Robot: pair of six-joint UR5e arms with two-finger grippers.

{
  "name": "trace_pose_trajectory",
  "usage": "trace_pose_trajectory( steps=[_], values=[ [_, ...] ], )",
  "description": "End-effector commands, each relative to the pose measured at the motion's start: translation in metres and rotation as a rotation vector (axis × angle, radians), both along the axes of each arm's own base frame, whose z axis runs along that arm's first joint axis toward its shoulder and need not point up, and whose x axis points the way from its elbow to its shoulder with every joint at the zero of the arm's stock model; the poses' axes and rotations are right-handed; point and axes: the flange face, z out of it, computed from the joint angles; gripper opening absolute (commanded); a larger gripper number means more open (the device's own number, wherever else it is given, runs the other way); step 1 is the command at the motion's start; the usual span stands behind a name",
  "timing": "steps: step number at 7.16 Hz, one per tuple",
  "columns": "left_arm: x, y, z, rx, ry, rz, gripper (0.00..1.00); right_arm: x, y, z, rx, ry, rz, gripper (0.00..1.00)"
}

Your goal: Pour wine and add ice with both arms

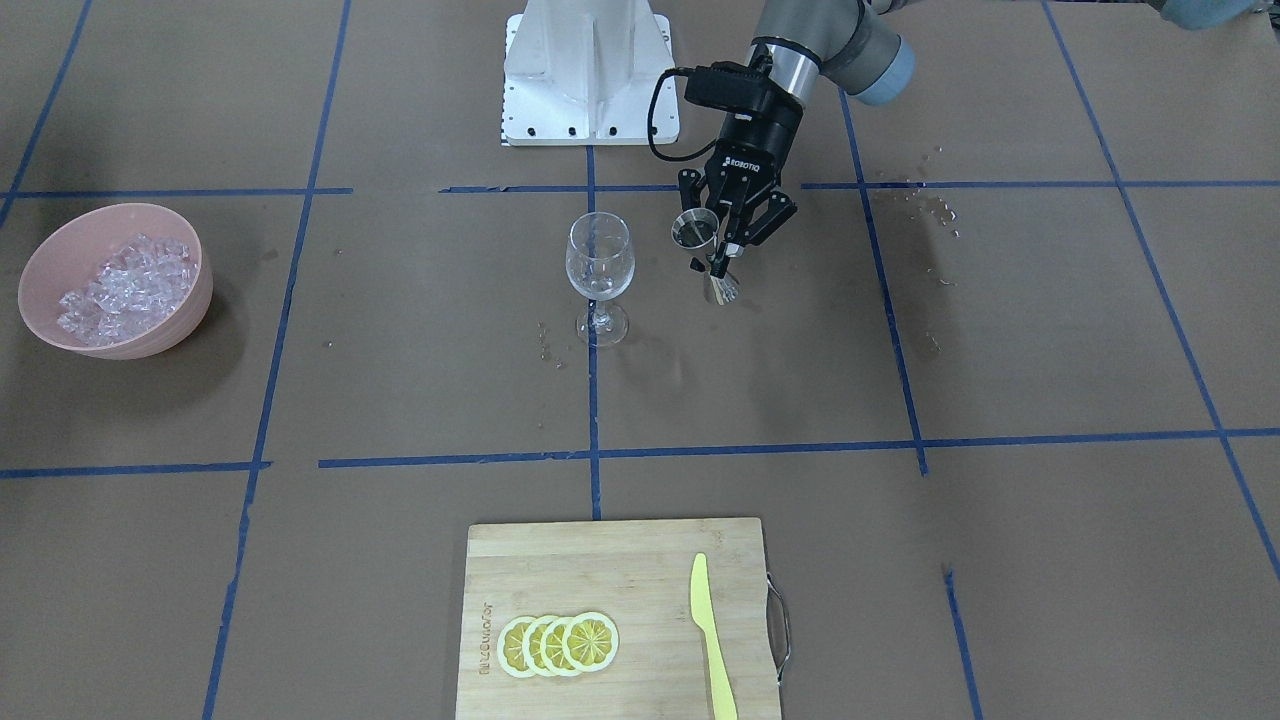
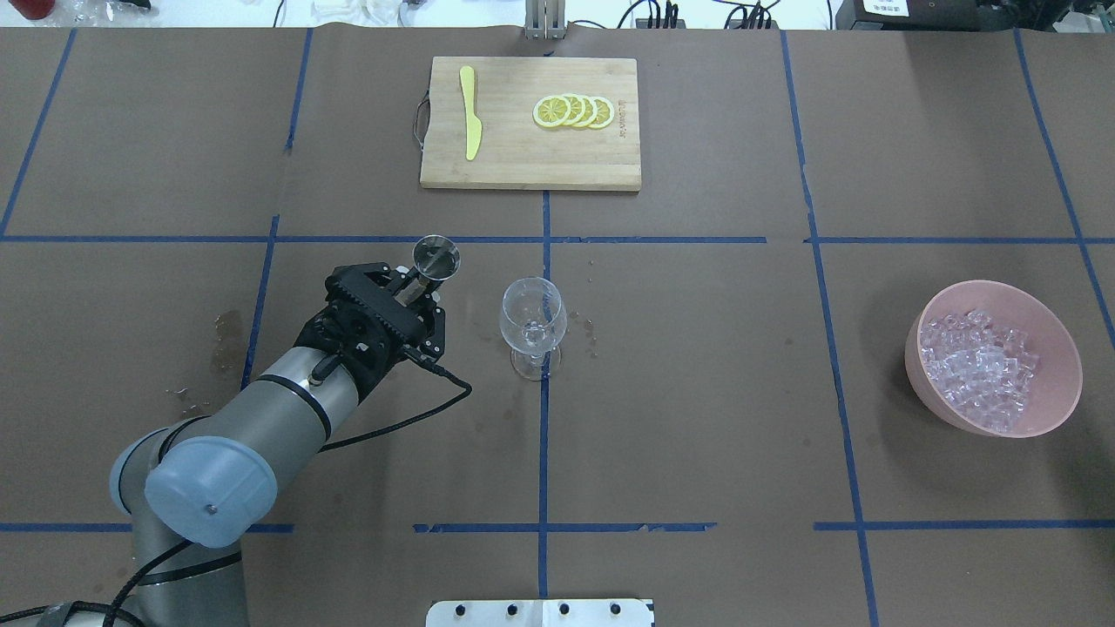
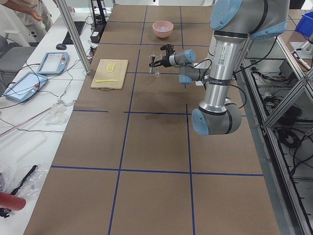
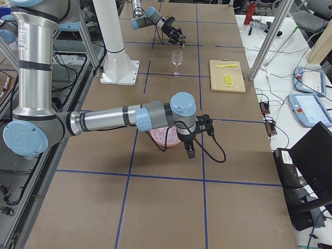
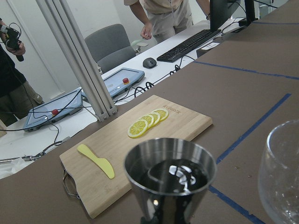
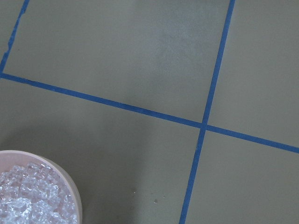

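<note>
just beside the wine glass [image 1: 598, 262], on the robot's left of it, i have the left hand [image 1: 727, 258] clamped on the narrow waist of a steel jigger [image 1: 694, 230], drawn in close rather than spread. the jigger stands upright, mouth up. the left wrist view shows dark liquid in its cup, so i read the level hold as keeping the wine in until it is tipped over the glass. the glass looks empty and stands alone on the worktop [image 1: 400, 380], not touching the jigger. the ice [image 1: 125, 285] lies heaped in a pink bowl [image 1: 200, 295], well apart from the glass on its other side, and none is in the glass yet. the right hand [image 4: 189, 151] hangs near that bowl, on the side away from the glass. i judge it is placed there for the ice step. it shows only in the side view, so i cannot tell whether it is open or closed.
</note>
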Motion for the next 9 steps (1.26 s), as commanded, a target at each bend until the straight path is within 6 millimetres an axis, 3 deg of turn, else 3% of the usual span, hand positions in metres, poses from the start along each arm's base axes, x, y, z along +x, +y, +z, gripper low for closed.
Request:
trace_pose_trajectory(
  steps=[1,3,4,9],
  values=[
    [0.005,-0.005,-0.026,0.055,-0.076,-0.06,0.0,0.0,0.001,0.001,-0.001,0.002,-0.001,1.0],
    [0.022,-0.007,-0.035,0.078,-0.107,-0.054,0.0,0.0,0.001,0.001,-0.002,0.001,0.0,1.0],
    [0.021,-0.008,-0.039,0.121,-0.17,-0.09,0.0,0.0,0.001,0.001,-0.002,0.001,0.0,1.0],
    [0.035,0.028,-0.049,0.321,-0.481,-0.167,0.0,0.0,0.001,0.002,-0.006,-0.002,0.0,1.0]
  ],
)
